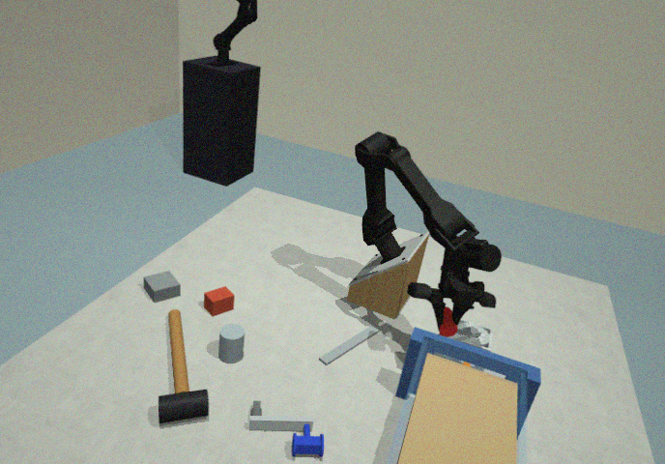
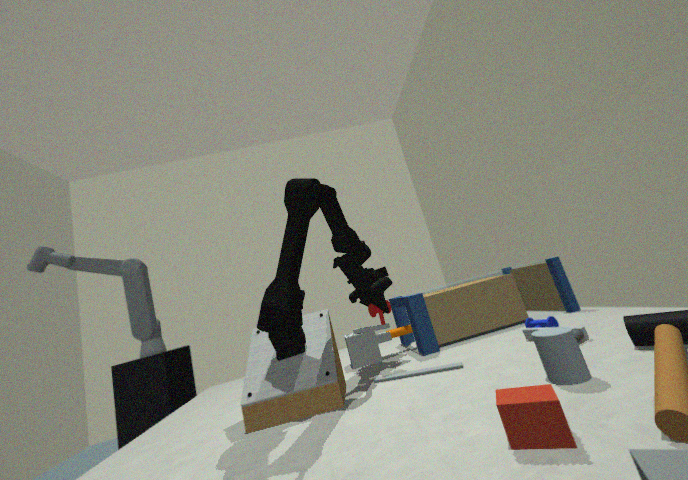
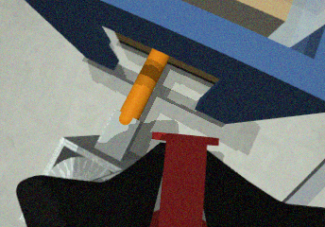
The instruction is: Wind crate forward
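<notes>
My gripper (image 1: pixel 447 319) (image 2: pixel 380 307) (image 3: pixel 180 149) is shut on the red grip of the winch handle (image 1: pixel 448 326) (image 2: pixel 379 310) (image 3: pixel 184 184). The handle's flat grey arm lies across the top of the winch (image 2: pixel 363 348) (image 3: pixel 82 167); its key is hidden. An orange strap piece (image 2: pixel 400 331) (image 3: pixel 144 87) runs from the winch through the mouth of the blue frame (image 1: pixel 475 354) (image 2: pixel 423 325) (image 3: pixel 269 71). The tan crate (image 1: pixel 462 410) (image 2: pixel 472 308) (image 3: pixel 250 15) sits behind the frame inside the cubby and looks flat. Whether its front touches the frame cannot be told.
A flat grey bar (image 1: pixel 348 346) (image 2: pixel 421 371) (image 3: pixel 312 182) lies beside the winch. A blue-gripped crank (image 1: pixel 306 444) (image 2: pixel 541 322), a mallet (image 1: pixel 178 355) (image 2: pixel 674 379), a grey cylinder (image 1: pixel 231 344) (image 2: pixel 561 356), a red block (image 1: pixel 218 302) (image 2: pixel 534 418) and a grey block (image 1: pixel 161 286) lie farther off.
</notes>
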### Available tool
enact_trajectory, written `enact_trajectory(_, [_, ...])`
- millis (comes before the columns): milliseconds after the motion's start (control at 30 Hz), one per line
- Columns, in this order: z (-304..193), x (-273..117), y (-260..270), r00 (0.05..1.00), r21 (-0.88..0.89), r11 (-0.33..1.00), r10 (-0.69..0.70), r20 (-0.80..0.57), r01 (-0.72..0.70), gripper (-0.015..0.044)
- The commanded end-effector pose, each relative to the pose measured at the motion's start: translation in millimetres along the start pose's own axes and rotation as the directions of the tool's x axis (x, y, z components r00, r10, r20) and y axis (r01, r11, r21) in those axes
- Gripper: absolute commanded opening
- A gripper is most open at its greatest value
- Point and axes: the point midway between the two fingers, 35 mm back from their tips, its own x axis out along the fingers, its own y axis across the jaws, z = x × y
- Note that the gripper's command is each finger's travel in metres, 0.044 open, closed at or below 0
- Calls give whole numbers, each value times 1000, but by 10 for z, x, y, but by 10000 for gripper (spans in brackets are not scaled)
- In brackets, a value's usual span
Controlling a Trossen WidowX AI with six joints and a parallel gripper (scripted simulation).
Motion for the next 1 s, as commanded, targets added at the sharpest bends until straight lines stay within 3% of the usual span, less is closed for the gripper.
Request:
enact_trajectory(0, [88, 42, 80, 1000, 8, 1000, 15, 5, -15, 0])
enact_trajectory(967, [366, 154, 413, 1000, 9, 1000, 17, 7, -17, 0])
